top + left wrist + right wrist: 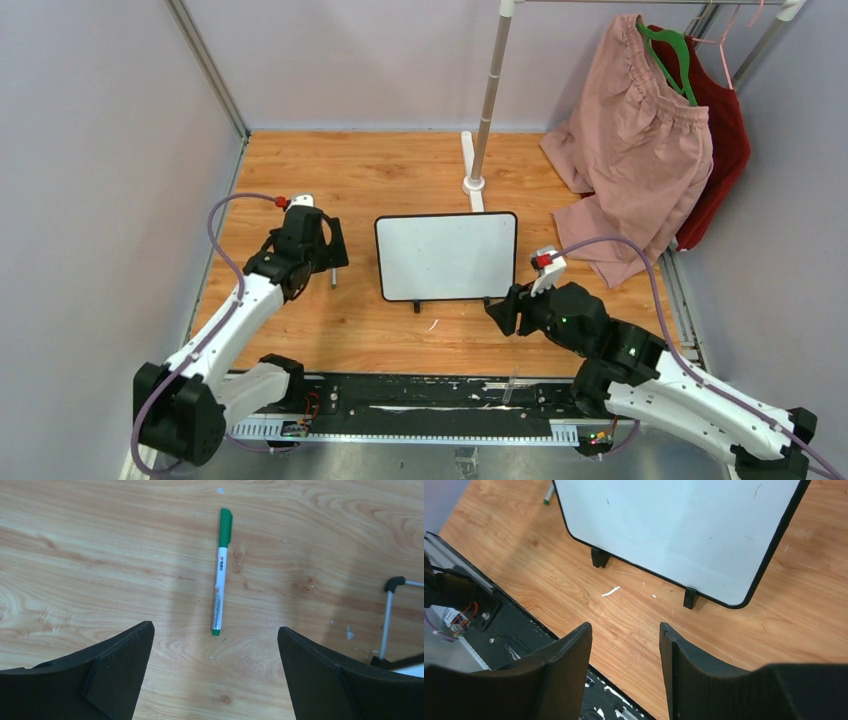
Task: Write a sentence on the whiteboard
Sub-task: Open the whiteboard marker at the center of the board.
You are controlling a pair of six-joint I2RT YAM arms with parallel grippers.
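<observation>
Both jaws gape empty, left wider; overhead, left arm [300, 245] mostly hides marker [220, 575].

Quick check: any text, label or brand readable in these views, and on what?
Marker: red logo and small print along the white barrel, too blurred to read.
Whiteboard: blank, no writing, only faint specks.
Nothing else carries readable text.

White links [225, 335], black joints [185, 415], purple cables [212, 222], red connectors [282, 202], black wedge fingers [120, 675]
</observation>
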